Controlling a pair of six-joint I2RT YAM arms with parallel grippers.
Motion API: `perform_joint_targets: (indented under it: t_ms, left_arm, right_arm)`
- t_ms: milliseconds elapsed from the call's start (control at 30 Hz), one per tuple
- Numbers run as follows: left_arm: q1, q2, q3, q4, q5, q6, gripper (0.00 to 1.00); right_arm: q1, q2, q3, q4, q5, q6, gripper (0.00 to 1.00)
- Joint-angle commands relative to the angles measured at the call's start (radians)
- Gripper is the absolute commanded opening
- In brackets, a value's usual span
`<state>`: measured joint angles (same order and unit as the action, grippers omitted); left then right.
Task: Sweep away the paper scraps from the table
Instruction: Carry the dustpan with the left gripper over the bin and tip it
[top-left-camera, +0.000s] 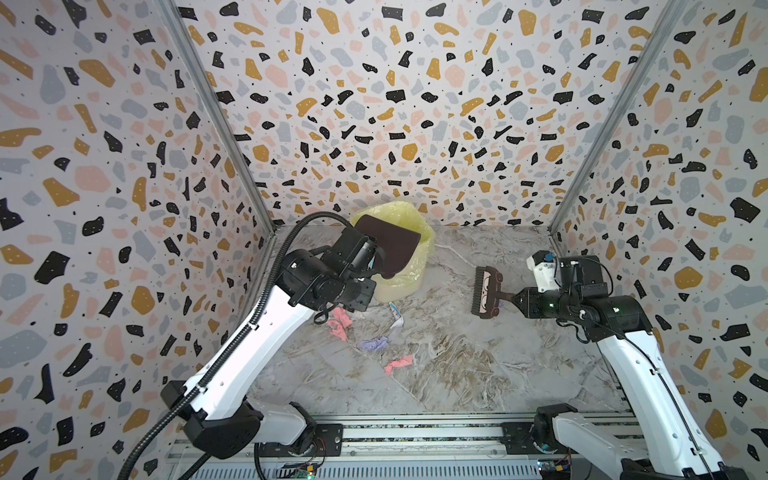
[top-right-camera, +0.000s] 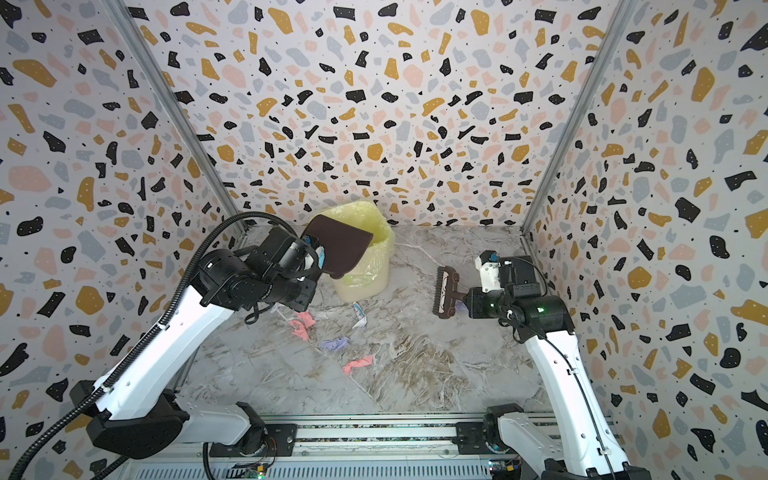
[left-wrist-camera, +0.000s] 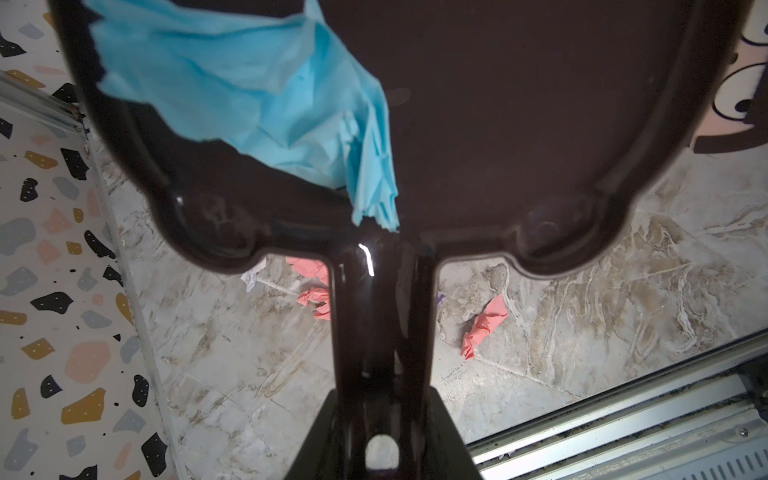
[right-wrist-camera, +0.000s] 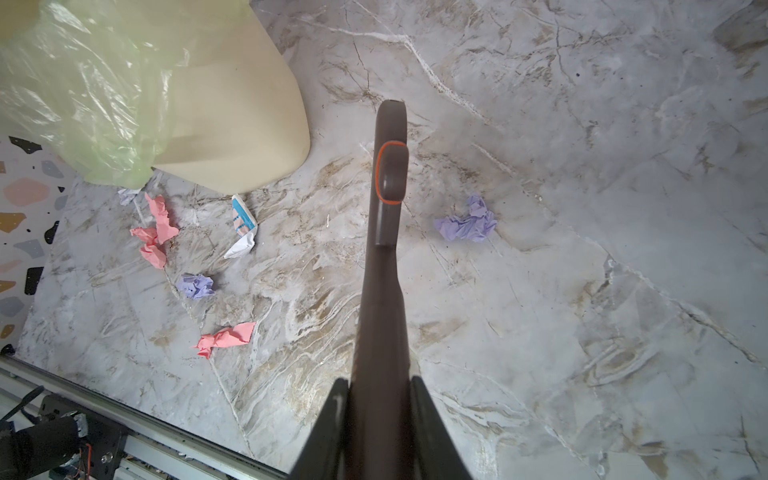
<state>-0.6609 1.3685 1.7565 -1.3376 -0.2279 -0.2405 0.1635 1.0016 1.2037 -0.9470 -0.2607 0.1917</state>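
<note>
My left gripper (top-left-camera: 368, 266) is shut on the handle of a dark brown dustpan (top-left-camera: 392, 245), held tilted above the bin (top-left-camera: 401, 286). A light blue scrap (left-wrist-camera: 270, 95) lies in the pan (left-wrist-camera: 519, 124). My right gripper (top-left-camera: 517, 300) is shut on a brown brush (top-left-camera: 484, 293), held above the table (top-left-camera: 478, 365) right of the bin. Paper scraps lie on the table in front of the bin: pink ones (top-left-camera: 338, 322), a white and blue one (top-left-camera: 396, 316), a lilac one (top-left-camera: 374, 343) and another pink one (top-left-camera: 399, 365). Another lilac scrap (right-wrist-camera: 467, 222) lies near the brush handle (right-wrist-camera: 384, 270).
The cream bin with a yellow liner (right-wrist-camera: 83, 83) stands at the back left of the table. Speckled walls close in three sides. A metal rail (top-left-camera: 415, 436) with both arm bases runs along the front edge.
</note>
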Motion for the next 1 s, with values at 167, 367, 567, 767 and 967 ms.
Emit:
perform_joint_targets:
  t_ms: [167, 367, 567, 767, 967]
  left_arm:
    - [0.164, 0.028, 0.07, 0.078, 0.015, 0.063, 0.0]
    - [0.26, 0.086, 0.101, 0.123, 0.019, 0.106, 0.0]
    - [0.276, 0.189, 0.204, 0.118, -0.016, 0.137, 0.0]
    - [0.275, 0.275, 0.252, 0.092, -0.132, 0.173, 0.0]
    - [0.27, 0.319, 0.284, 0.095, -0.224, 0.237, 0.0]
  right_arm:
    - [-0.01, -0.014, -0.017, 0.053, -0.058, -0.017, 0.0]
    - [-0.013, -0.011, -0.017, 0.047, -0.077, -0.024, 0.0]
    - [-0.013, 0.0, -0.008, 0.019, -0.095, -0.035, 0.0]
    - [-0.015, 0.011, 0.0, -0.006, -0.097, -0.042, 0.0]
    - [-0.017, 0.017, 0.003, -0.035, -0.091, -0.045, 0.0]
